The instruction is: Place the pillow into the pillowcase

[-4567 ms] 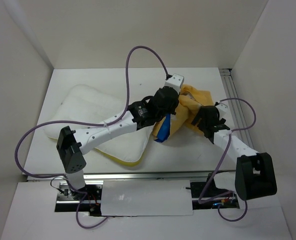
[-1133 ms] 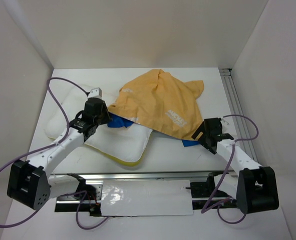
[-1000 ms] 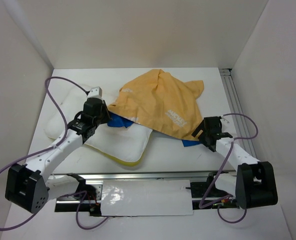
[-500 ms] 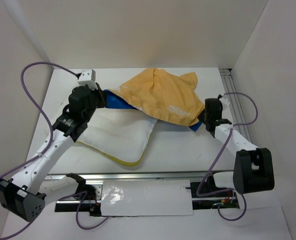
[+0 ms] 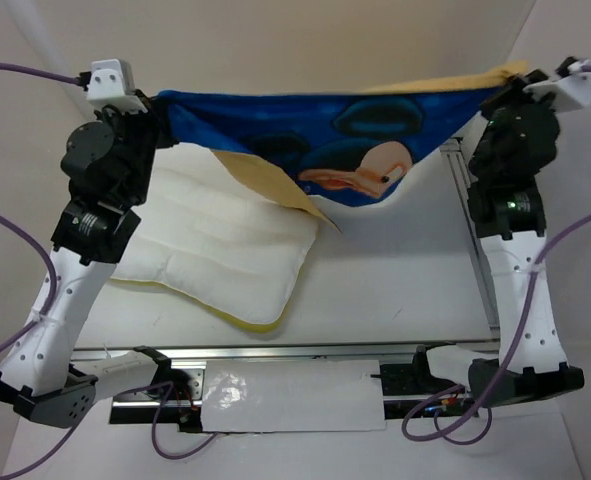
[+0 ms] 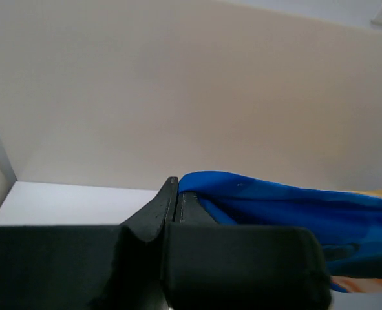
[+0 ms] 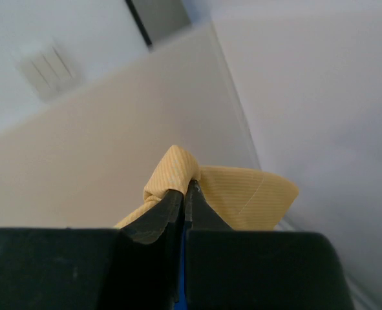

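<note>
The left gripper (image 6: 176, 196) is clamped on the pillowcase (image 5: 275, 125) at a blue corner; the right gripper (image 7: 185, 192) is clamped on a yellow corner. The cloth hangs stretched aloft, with the pillow (image 5: 215, 250) below on the table (image 5: 395, 290). The opening seemingly faces away: recommend even tension, then locating the mouth.

No writing, number or brand mark could be read in any view. The blue side of the pillowcase (image 5: 325, 130) showed a printed cartoon face and large blue ovals, with no legible lettering in view. On the small parts of its orange side that showed, nothing could be made out.
</note>
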Available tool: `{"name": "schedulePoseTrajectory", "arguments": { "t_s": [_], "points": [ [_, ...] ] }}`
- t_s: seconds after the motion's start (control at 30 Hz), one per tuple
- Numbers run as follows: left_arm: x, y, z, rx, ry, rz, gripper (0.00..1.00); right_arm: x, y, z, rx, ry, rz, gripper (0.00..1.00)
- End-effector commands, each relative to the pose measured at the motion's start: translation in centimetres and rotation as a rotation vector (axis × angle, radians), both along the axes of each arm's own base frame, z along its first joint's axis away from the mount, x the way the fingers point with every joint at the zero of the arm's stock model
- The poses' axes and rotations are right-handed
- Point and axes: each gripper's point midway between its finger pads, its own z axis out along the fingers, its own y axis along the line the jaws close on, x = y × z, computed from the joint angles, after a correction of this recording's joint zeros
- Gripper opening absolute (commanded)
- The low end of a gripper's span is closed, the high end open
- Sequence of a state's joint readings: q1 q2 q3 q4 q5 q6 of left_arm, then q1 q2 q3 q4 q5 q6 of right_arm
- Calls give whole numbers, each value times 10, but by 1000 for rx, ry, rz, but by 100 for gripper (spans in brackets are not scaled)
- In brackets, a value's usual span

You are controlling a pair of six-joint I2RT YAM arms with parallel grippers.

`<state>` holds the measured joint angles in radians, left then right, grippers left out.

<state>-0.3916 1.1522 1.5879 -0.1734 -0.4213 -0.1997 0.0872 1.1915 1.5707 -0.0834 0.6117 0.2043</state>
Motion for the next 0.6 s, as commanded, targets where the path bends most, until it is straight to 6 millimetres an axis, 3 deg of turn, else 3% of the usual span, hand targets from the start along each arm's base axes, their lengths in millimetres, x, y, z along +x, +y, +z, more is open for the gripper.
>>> {"name": "schedulePoseTrajectory", "arguments": {
  "t_s": [0.0, 0.03, 0.17, 0.27, 0.37, 0.4, 0.47, 0.5, 0.57],
  "points": [
    [-26, 30, 55, 26, -139, 114, 0, -64, -28, 85, -86, -143, -159, 0],
    [-36, 38, 67, 35, -167, 134, 0, -82, -32, 105, -108, -174, -188, 0],
    [-63, 43, 102, 31, -257, 110, 0, -125, -40, 150, -136, -282, -244, 0],
    [-71, 32, 115, 47, -297, 33, 0, -128, -31, 167, -182, -303, -192, 0],
    [-59, 19, 112, 49, -287, -12, 0, -96, -20, 158, -220, -234, -130, 0],
    [-51, 15, 108, 43, -271, -17, 0, -71, -17, 145, -232, -180, -115, 0],
    [-20, -4, 88, 59, -213, -58, 0, -38, -8, 125, -246, -117, -65, 0],
    [-8, -13, 82, 61, -198, -78, 0, -10, -3, 107, -259, -60, -45, 0],
    [17, -32, 72, 60, -166, -129, 0, 26, 3, 81, -255, -7, -13, 0]
  ]
}}
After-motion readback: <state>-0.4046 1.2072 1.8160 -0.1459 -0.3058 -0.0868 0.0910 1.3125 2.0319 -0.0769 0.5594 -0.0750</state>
